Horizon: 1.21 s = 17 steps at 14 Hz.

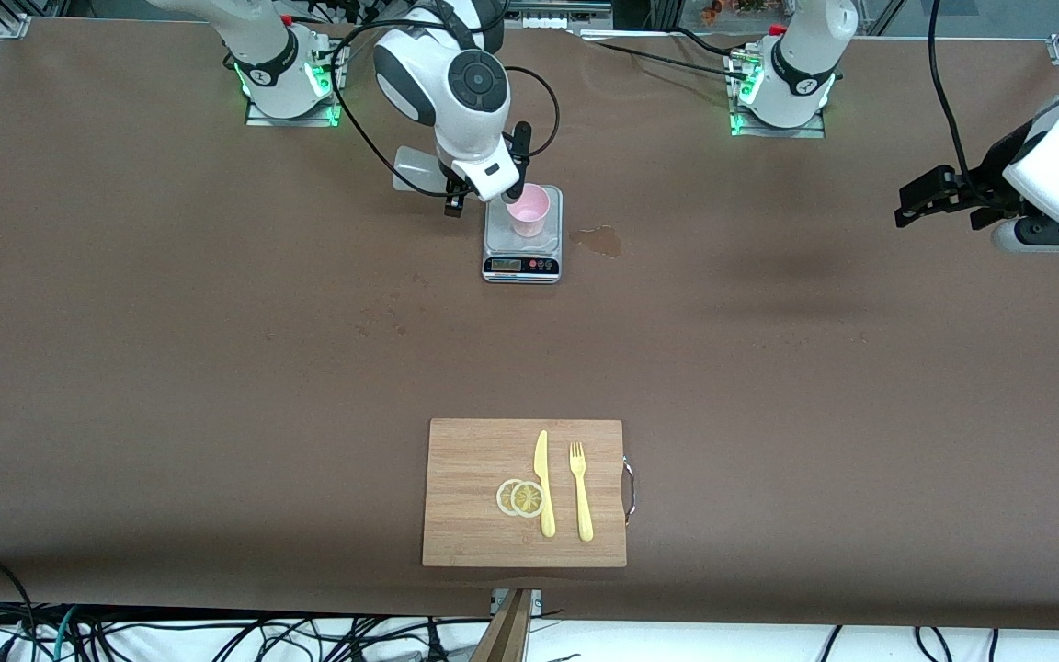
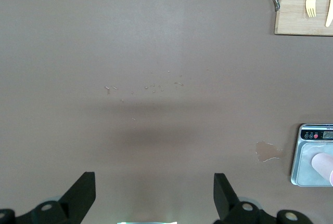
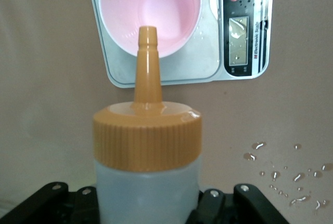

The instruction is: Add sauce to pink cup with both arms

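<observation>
Nearest the front camera a wooden cutting board (image 1: 524, 492) lies on the brown counter (image 1: 171, 368) with a yellow knife (image 1: 543, 483), a fork (image 1: 581, 492) and two lemon slices (image 1: 520, 497) — none of it part of this job. Farther up, the pink cup (image 1: 529, 210) stands upright on the grey platform of a small scale (image 1: 522, 260), and from the right wrist view its inside looks clean and empty, so by my reckoning no sauce has gone in yet. The right hand (image 3: 151, 203) is clenched on the sauce (image 3: 147, 151) — whitish body, orange ribbed cap, pointed nozzle aimed at the cup's mouth and hanging over it. Squeezing is what remains. A brownish stain (image 1: 599, 241) marks the counter beside the scale. The left hand (image 2: 155, 193) waits with fingers spread over bare counter toward its own end of the table.
</observation>
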Available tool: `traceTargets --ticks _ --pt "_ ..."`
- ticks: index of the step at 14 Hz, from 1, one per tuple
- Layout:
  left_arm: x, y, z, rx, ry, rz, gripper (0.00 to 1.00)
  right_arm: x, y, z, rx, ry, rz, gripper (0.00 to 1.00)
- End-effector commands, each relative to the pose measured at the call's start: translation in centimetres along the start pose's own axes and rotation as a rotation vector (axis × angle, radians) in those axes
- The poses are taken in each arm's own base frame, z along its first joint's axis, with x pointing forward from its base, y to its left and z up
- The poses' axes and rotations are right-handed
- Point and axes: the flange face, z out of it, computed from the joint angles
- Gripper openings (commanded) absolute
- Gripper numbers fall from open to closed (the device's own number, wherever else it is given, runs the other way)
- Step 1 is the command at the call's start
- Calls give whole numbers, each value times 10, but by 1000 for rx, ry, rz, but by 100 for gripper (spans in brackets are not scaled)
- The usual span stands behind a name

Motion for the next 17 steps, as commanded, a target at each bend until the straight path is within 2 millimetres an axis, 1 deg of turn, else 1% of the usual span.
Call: traceTargets --ticks 1,3,7,10,13,17 --pt "3 -1 -7 -15 -16 -8 100 13 2 -13 -6 -71 3 5" --pt "3 -1 -7 -15 -17 -10 100 23 4 -16 2 -98 -1 5" --pt "2 2 -3 -12 -40 -4 100 28 2 -9 -15 -121 -5 5" --pt "2 2 -3 -14 -40 -5 100 38 0 -7 -21 -129 -10 5" --pt "3 1 -1 -12 -46 -5 100 41 -1 -6 -21 -132 -13 5" --pt "4 1 1 -12 -50 -6 100 35 3 -13 -17 -121 -19 6"
